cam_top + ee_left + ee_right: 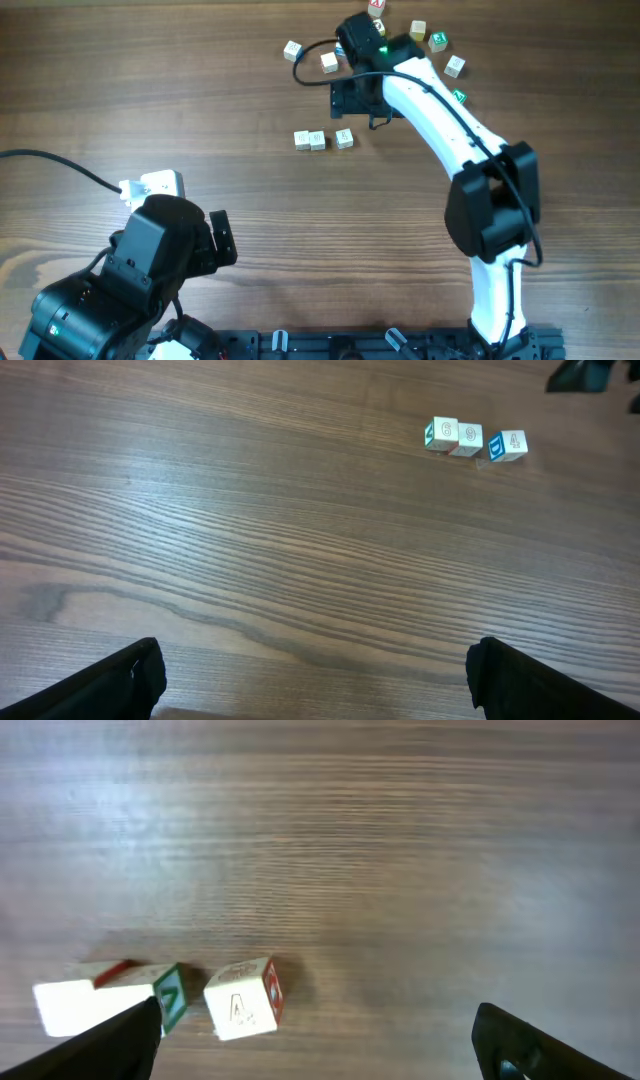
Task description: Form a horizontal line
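Item: line of three small white letter cubes, blue and teal marks on some faces. Lay mid-table, running left to right in the overhead view, just below the right gripper and well apart from the left gripper. Showed two cubes touching edge to edge, with the end cube just beside them across a slight gap and a little twisted; judged not quite closed up. Judged light, rigid, hard-faced, not fragile. Smooth sides on smooth wood, so likely to slide or spin at a nudge and to knock neighbours out of true. Best taken one cube at a time, by two opposite flat faces, squarely and low, fingers kept off the adjoining cube. For the end cube, probably the two faces across the row, or a gentle push on its free outer face. Right gripper: spread wide, held nothing, hung over bare wood near a red cube and a green cube. Left gripper: spread wide, empty, high at the near-left of the table, faced the row from afar. Also noted: loose cubes scattered at the far side around the right arm
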You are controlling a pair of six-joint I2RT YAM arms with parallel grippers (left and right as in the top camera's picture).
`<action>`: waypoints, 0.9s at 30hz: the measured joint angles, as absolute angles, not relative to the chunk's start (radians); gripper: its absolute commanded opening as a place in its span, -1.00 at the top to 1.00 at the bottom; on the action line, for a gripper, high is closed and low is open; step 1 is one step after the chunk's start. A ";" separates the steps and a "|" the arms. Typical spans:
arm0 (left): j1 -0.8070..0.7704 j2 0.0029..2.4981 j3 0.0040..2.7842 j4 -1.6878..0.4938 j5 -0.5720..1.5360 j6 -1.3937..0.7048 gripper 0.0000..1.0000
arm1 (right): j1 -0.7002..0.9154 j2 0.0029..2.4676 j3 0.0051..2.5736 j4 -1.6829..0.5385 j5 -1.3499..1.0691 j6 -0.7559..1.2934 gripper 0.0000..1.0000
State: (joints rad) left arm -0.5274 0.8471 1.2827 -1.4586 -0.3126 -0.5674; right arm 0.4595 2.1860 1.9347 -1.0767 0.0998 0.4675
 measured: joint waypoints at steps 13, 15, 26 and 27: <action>-0.527 0.847 1.283 -1.459 -0.313 -0.567 -1.00 | 0.459 2.180 1.916 -1.114 0.066 0.853 0.63; -0.527 0.847 1.283 -1.459 -0.313 -0.567 -1.00 | 0.456 2.180 1.894 -1.112 0.108 0.870 0.75; -0.527 0.847 1.283 -1.459 -0.313 -0.567 -1.00 | 0.447 2.182 1.634 -0.831 0.041 0.678 0.82; -0.527 0.847 1.283 -1.459 -0.313 -0.567 -1.00 | 0.447 2.182 1.629 -0.828 0.022 0.658 0.83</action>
State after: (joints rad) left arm -0.5274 0.8471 1.2827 -1.4586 -0.3126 -0.5671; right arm 0.4469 2.1822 1.6287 -0.8276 0.0223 0.6582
